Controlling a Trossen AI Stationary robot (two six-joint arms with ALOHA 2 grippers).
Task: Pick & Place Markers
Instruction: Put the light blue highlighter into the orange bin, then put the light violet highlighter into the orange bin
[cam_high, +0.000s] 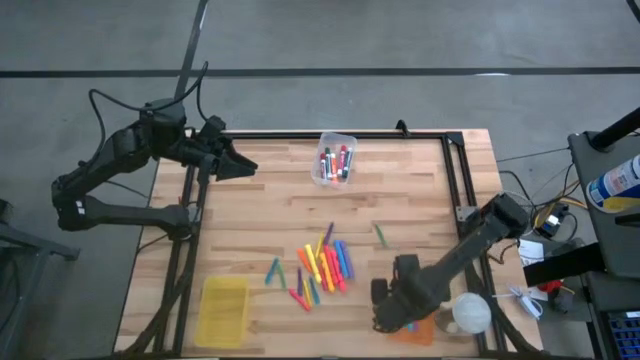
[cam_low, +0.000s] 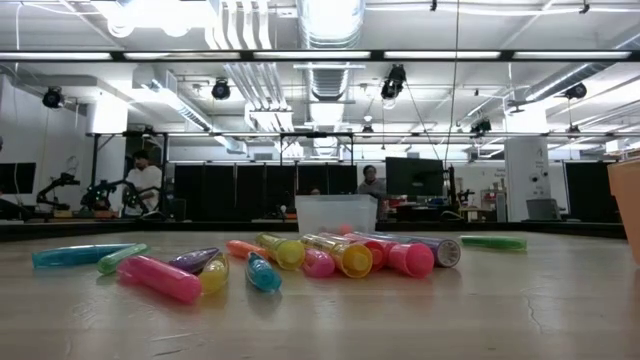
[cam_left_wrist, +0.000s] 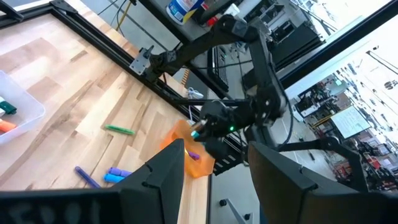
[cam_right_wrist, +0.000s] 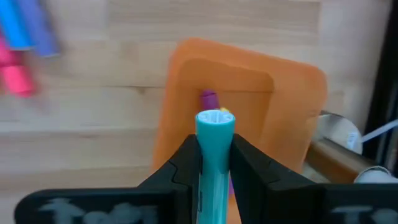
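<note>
1. Right gripper (cam_right_wrist: 214, 165) clenches a teal marker (cam_right_wrist: 214, 146) above the orange bin (cam_right_wrist: 292, 106).
2. A purple marker (cam_right_wrist: 208, 98) in that bin is half hidden.
3. Left gripper (cam_left_wrist: 214, 171), far from the bin, is released.

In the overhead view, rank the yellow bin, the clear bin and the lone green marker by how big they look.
1. yellow bin
2. clear bin
3. lone green marker, by far the smallest
</note>
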